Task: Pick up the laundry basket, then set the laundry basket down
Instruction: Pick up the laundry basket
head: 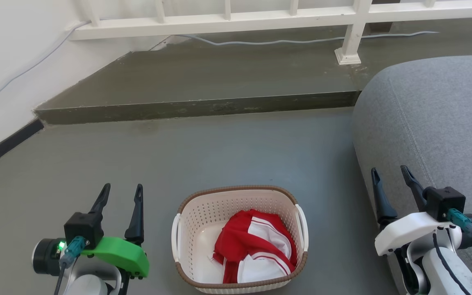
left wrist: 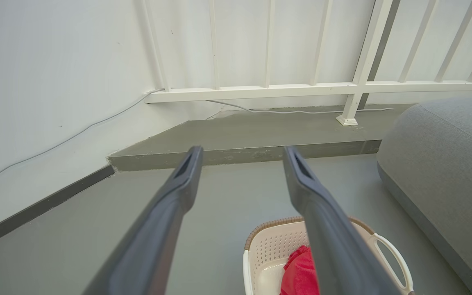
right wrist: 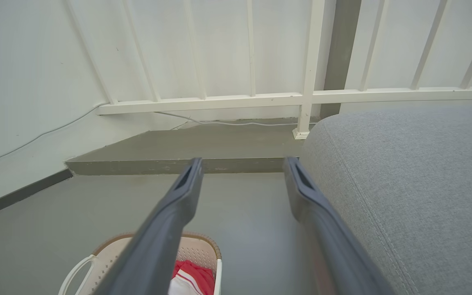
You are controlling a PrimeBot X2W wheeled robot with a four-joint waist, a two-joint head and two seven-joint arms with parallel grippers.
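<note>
The laundry basket (head: 203,213) stands on the grey floor at the bottom centre of the head view. It is cream-white and perforated, with a brown rim and white side handles, and red and white clothes (head: 254,246) lie inside. My left gripper (head: 122,192) is open to the basket's left, apart from it. Off to the right, beside the sofa, my right gripper (head: 389,172) is open too. In the left wrist view the basket (left wrist: 268,250) lies below my open left gripper (left wrist: 242,153). In the right wrist view the basket (right wrist: 197,250) sits low left of my open right gripper (right wrist: 242,164).
A grey sofa (head: 436,123) fills the right side. A raised concrete step (head: 199,106) runs across behind the basket, with a white railing (head: 228,20) and a grey cable (head: 285,41) on it. A white wall (head: 10,61) closes the left.
</note>
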